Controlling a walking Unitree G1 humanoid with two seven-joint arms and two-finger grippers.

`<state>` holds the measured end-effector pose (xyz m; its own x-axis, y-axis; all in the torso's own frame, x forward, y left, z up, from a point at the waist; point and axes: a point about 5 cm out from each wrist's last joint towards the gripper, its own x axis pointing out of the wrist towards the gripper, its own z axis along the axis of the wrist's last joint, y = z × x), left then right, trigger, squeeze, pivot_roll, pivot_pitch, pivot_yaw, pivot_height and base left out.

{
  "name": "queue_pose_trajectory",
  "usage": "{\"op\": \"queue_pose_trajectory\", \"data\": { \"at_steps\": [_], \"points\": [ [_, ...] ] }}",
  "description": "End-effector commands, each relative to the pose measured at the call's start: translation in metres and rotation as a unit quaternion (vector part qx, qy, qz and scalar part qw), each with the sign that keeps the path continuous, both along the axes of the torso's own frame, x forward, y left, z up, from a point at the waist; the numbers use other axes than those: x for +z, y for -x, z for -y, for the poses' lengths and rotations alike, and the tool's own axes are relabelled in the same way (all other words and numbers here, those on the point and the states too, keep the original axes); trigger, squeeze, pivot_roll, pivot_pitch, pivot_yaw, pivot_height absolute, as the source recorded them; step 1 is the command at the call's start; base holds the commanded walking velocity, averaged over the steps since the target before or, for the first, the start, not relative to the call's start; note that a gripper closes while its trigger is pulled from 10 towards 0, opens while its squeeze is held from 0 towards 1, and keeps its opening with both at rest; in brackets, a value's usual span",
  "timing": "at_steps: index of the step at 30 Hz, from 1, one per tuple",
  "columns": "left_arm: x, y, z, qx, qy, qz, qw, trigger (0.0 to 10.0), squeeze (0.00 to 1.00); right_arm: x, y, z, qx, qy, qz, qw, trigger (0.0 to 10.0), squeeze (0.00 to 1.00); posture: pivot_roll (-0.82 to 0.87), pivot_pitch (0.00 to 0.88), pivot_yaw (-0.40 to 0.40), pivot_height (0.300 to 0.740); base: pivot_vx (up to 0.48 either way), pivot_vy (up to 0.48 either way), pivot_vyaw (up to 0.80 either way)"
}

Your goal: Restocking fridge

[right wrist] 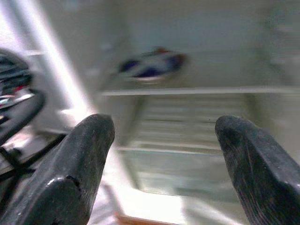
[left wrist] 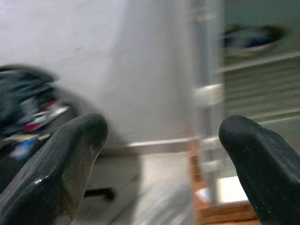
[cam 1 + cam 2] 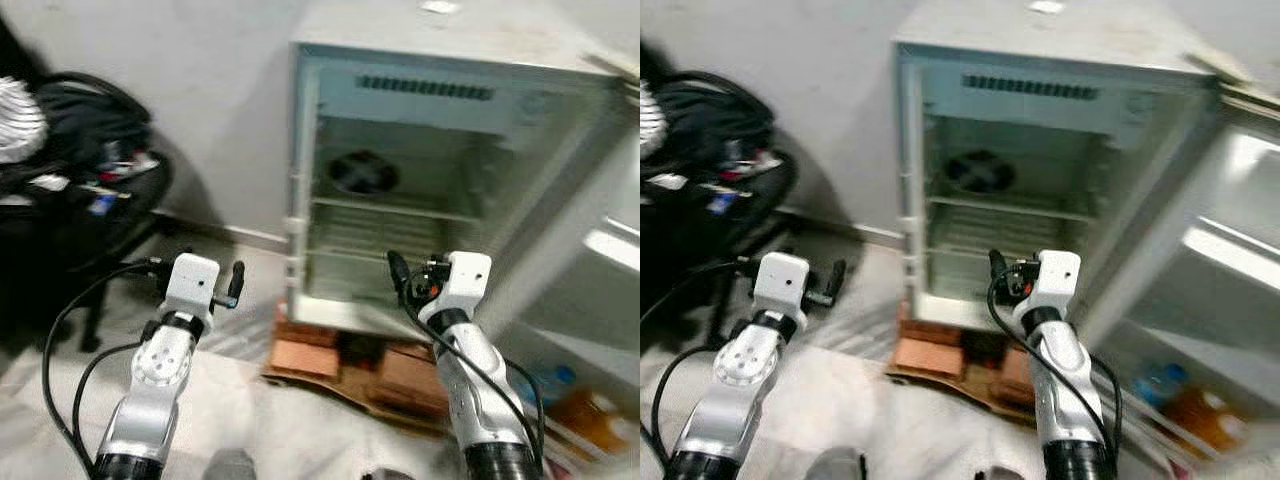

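A small white fridge (image 3: pixel 440 95) stands against the wall with its door (image 3: pixel 590 260) swung open to the right. Inside are wire shelves (image 3: pixel 390 212), bare but for a round dark dish or packet on one. The door's lower rack holds a blue-capped bottle (image 3: pixel 556 384) and an orange one (image 3: pixel 592 416). My right gripper (image 1: pixel 164 131) is open and empty, raised in front of the fridge opening (image 3: pixel 400 272). My left gripper (image 2: pixel 161 136) is open and empty too, held left of the fridge's left edge (image 3: pixel 236 284). All views are blurred.
The fridge rests on brown boards or cardboard (image 3: pixel 345 365) on the floor. A black chair piled with dark bags and clutter (image 3: pixel 75 175) stands at the left by the wall. Pale floor covering (image 3: pixel 240 410) lies under my arms.
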<state>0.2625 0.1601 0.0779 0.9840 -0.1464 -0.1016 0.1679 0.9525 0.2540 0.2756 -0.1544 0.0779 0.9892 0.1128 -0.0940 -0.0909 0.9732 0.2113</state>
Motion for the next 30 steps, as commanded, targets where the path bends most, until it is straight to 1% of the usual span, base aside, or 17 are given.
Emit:
{"op": "queue_pose_trajectory", "data": {
  "at_steps": [1, 3, 6, 7, 8, 10, 11, 13, 15, 16, 18, 21, 22, 24, 25, 27, 30],
  "points": [
    [-0.004, 0.003, 0.009, -0.02, 0.0, -0.011, 1.0, 10.0, 0.0, 0.003, -0.001, 0.008, -0.007, -0.002, 0.009, 1.0, 10.0, 0.0, 0.1, 0.033, -0.026, 0.74, 0.0, -0.48, 0.0],
    [-0.005, 0.003, 0.009, -0.021, 0.003, -0.012, 1.0, 10.0, 0.0, 0.003, -0.001, 0.008, -0.005, -0.004, 0.009, 1.0, 10.0, 0.0, 0.1, 0.033, -0.026, 0.74, 0.0, -0.48, 0.0],
    [-0.006, 0.004, 0.011, -0.025, 0.007, -0.016, 1.0, 10.0, 0.0, 0.004, 0.0, 0.004, 0.017, -0.03, 0.009, 0.999, 10.0, 0.0, 0.1, 0.032, -0.027, 0.74, 0.0, -0.48, 0.0],
    [-0.007, 0.005, 0.012, -0.028, 0.009, -0.018, 0.999, 10.0, 0.0, 0.004, 0.002, -0.004, 0.056, -0.055, 0.006, 0.997, 10.0, 0.0, 0.1, 0.032, -0.026, 0.74, 0.0, -0.461, 0.0],
    [-0.007, 0.005, 0.013, -0.03, 0.01, -0.018, 0.999, 10.0, 0.0, 0.004, 0.004, -0.008, 0.08, -0.064, 0.004, 0.995, 10.0, 0.0, 0.1, 0.032, -0.027, 0.74, 0.0, -0.454, 0.0],
    [-0.008, 0.006, 0.014, -0.032, 0.011, -0.019, 0.999, 10.0, 0.0, 0.004, 0.006, -0.012, 0.102, -0.07, 0.003, 0.992, 10.0, 0.0, 0.1, 0.032, -0.028, 0.74, 0.0, -0.454, 0.0],
    [-0.008, 0.007, 0.014, -0.034, 0.011, -0.02, 0.999, 10.0, 0.0, 0.003, 0.011, -0.021, 0.154, -0.078, -0.009, 0.985, 10.0, 0.0, 0.1, 0.032, -0.028, 0.74, 0.0, -0.45, 0.0],
    [-0.009, 0.008, 0.015, -0.035, 0.011, -0.021, 0.999, 10.0, 0.0, 0.002, 0.014, -0.025, 0.183, -0.088, -0.017, 0.979, 10.0, 0.0, 0.1, 0.032, -0.029, 0.74, 0.0, -0.45, 0.0],
    [-0.009, 0.008, 0.015, -0.035, 0.01, -0.021, 0.999, 10.0, 0.0, 0.002, 0.014, -0.025, 0.188, -0.092, -0.019, 0.978, 10.0, 0.0, 0.1, 0.031, -0.029, 0.74, 0.0, -0.45, 0.0],
    [-0.01, 0.008, 0.015, -0.037, 0.009, -0.022, 0.999, 10.0, 0.0, 0.001, 0.016, -0.025, 0.211, -0.09, -0.027, 0.973, 10.0, 0.0, 0.1, 0.032, -0.03, 0.74, 0.0, -0.454, 0.0],
    [-0.01, 0.008, 0.016, -0.039, 0.009, -0.023, 0.999, 10.0, 0.0, -0.001, 0.017, -0.025, 0.227, -0.087, -0.034, 0.969, 10.0, 0.0, 0.1, 0.032, -0.029, 0.74, 0.0, -0.458, 0.0],
    [-0.011, 0.009, 0.016, -0.041, 0.011, -0.027, 0.999, 10.0, 0.0, -0.004, 0.022, -0.025, 0.26, -0.096, -0.054, 0.959, 10.0, 0.0, 0.1, 0.033, -0.029, 0.74, 0.0, -0.464, 0.0],
    [-0.011, 0.009, 0.016, -0.041, 0.011, -0.027, 0.999, 10.0, 0.0, -0.004, 0.022, -0.025, 0.26, -0.096, -0.054, 0.959, 10.0, 0.0, 0.1, 0.033, -0.029, 0.74, 0.0, -0.465, 0.0],
    [-0.011, 0.01, 0.016, -0.043, 0.012, -0.028, 0.999, 10.0, 0.0, -0.007, 0.029, -0.026, 0.302, -0.085, -0.068, 0.947, 10.0, 0.0, 0.1, 0.036, -0.027, 0.74, 0.0, -0.465, 0.0],
    [-0.011, 0.01, 0.016, -0.043, 0.012, -0.028, 0.999, 10.0, 0.0, -0.007, 0.029, -0.026, 0.302, -0.085, -0.068, 0.947, 10.0, 0.0, 0.1, 0.036, -0.027, 0.74, 0.0, -0.465, 0.0],
    [-0.011, 0.01, 0.017, -0.045, 0.012, -0.03, 0.999, 10.0, 0.0, -0.008, 0.034, -0.025, 0.326, -0.081, -0.079, 0.938, 10.0, 0.0, 0.1, 0.037, -0.027, 0.74, 0.0, -0.465, 0.0],
    [-0.011, 0.01, 0.017, -0.045, 0.012, -0.03, 0.999, 10.0, 0.0, -0.008, 0.034, -0.025, 0.326, -0.081, -0.079, 0.938, 10.0, 0.0, 0.1, 0.037, -0.027, 0.74, 0.0, -0.465, 0.0]
  ]
}}
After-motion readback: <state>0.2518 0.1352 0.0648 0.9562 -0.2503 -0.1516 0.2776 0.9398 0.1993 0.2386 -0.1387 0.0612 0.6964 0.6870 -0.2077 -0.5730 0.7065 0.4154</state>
